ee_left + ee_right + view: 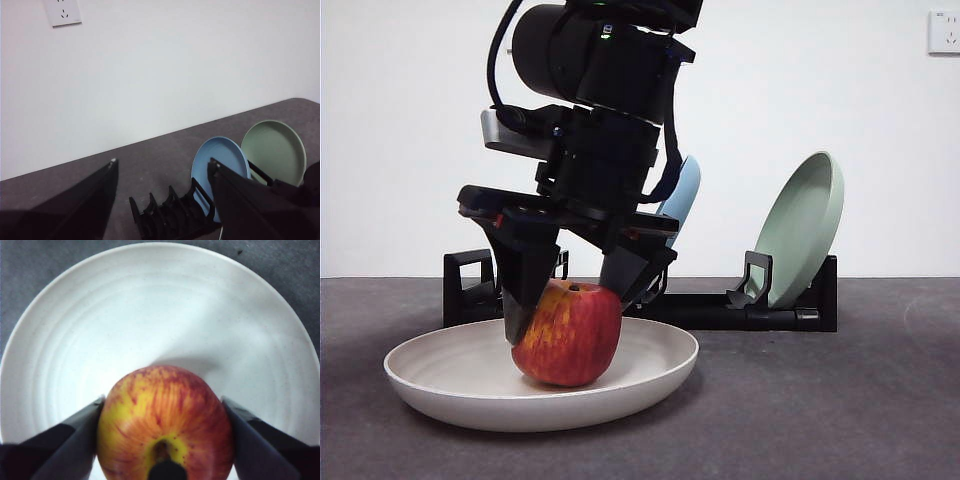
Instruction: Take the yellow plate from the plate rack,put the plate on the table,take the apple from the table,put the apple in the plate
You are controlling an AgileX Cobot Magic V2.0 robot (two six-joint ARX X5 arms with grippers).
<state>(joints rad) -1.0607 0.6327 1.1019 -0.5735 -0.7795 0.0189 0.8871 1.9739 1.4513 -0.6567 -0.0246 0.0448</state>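
The red and yellow apple (568, 335) (165, 420) rests in the middle of the yellow plate (650, 375) (150, 305), which lies flat on the dark grey table (840, 420) in front of the plate rack (720, 312). My right gripper (570, 315) (162, 401) reaches down from above, its two jaws pressed against the apple's sides. My left gripper (164, 161) is open and holds nothing; its view looks down on the plate rack (165, 215) from above.
A blue plate (682, 195) (220, 165) and a sage-green plate (805, 225) (275, 150) stand upright in the rack behind the yellow plate. A white wall with a socket (945, 30) backs the table.
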